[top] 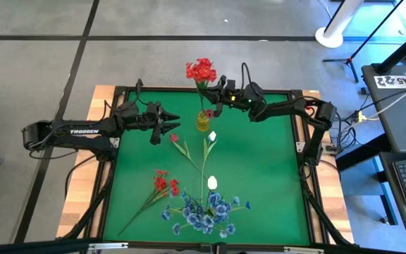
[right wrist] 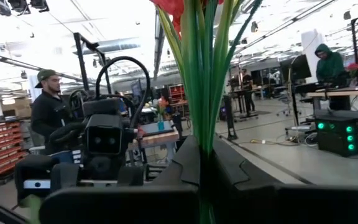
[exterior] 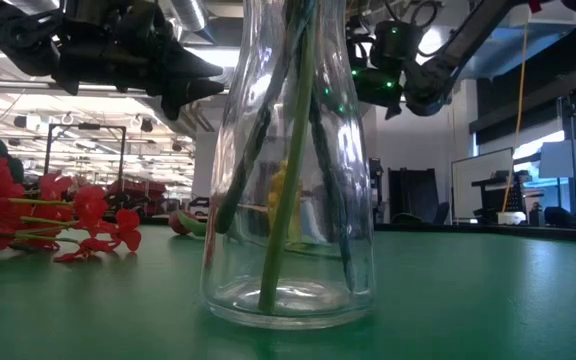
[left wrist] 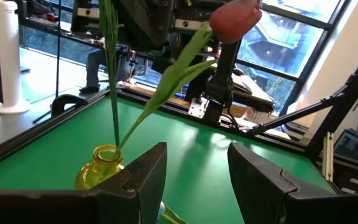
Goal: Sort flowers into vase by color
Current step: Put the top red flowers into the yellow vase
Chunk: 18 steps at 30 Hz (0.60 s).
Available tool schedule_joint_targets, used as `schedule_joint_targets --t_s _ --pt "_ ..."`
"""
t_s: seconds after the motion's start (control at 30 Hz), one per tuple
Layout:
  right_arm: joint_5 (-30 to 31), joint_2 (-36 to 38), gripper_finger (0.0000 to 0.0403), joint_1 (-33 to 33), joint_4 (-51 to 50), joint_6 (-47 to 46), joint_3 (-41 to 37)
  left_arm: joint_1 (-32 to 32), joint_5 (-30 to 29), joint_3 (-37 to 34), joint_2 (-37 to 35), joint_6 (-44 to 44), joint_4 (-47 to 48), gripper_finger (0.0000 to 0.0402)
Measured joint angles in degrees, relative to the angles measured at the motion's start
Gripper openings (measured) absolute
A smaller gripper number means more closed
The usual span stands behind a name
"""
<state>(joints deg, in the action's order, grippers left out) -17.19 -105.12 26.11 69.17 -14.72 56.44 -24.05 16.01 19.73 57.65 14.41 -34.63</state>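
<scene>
Red flowers [top: 201, 70] standing in the yellow vase [top: 203, 121] near the far edge of the green desk [top: 266, 169], stems pinched in the right hand [top: 218, 97] well above the vase mouth. Right wrist view: green stems [right wrist: 204, 81] clamped between the two dark fingers [right wrist: 185, 165]. Left hand [top: 168, 124] hovering just beside the vase, fingers partly open and holding nothing, yellow vase and a pink bud [left wrist: 235, 18] in front of it in the left wrist view. Lying flat on the desk: pink rosebud [top: 174, 137], two white buds [top: 212, 135] with crossing stems, a loose red cluster [top: 165, 185], a blue cluster [top: 206, 212] close to the near edge. Clear glass vase [exterior: 290, 170] right against the low camera, several stems inside. People in the room behind.
</scene>
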Motion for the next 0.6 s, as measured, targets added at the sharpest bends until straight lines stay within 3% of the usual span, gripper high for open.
schedule_joint_targets --t_s 0.6 --pt "0.0 -0.4 0.0005 0.2 -7.8 3.2 0.0 0.0 -0.1 0.0 0.0 0.0 1.7 0.0166"
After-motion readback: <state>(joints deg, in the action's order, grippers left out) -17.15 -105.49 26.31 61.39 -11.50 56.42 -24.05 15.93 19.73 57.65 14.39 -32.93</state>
